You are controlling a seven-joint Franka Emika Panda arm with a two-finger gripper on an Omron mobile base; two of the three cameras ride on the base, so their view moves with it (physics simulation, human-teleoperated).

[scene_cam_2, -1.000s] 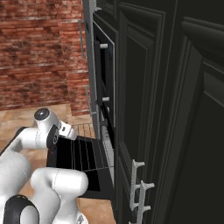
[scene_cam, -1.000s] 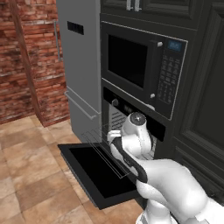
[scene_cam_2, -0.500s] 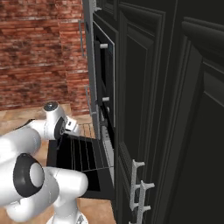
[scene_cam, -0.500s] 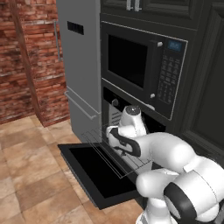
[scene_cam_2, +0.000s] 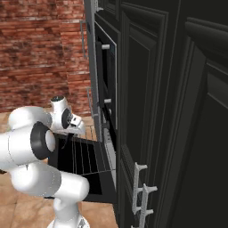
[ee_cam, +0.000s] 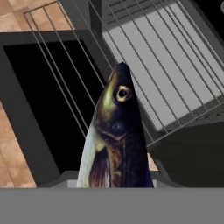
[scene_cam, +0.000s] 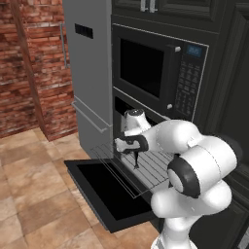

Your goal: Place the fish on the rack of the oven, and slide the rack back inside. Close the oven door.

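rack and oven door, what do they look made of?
Rack: thin silvery wires in a grid, probably bare metal; you see through it. Oven door: black frame around a glossy dark pane, likely glass in painted metal, though the render leaves that open.

Thin silver wire rack [ee_cam: 144, 57], glossy dark scaly fish [ee_cam: 116, 140], matt black oven door [scene_cam: 104, 192], rough brick wall [scene_cam: 29, 68].

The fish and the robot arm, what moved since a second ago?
The arm swung left, carrying the hand and the fish out over the pulled-out rack. The hand kept hold of the fish. The rack and the oven door stayed put, door still open.
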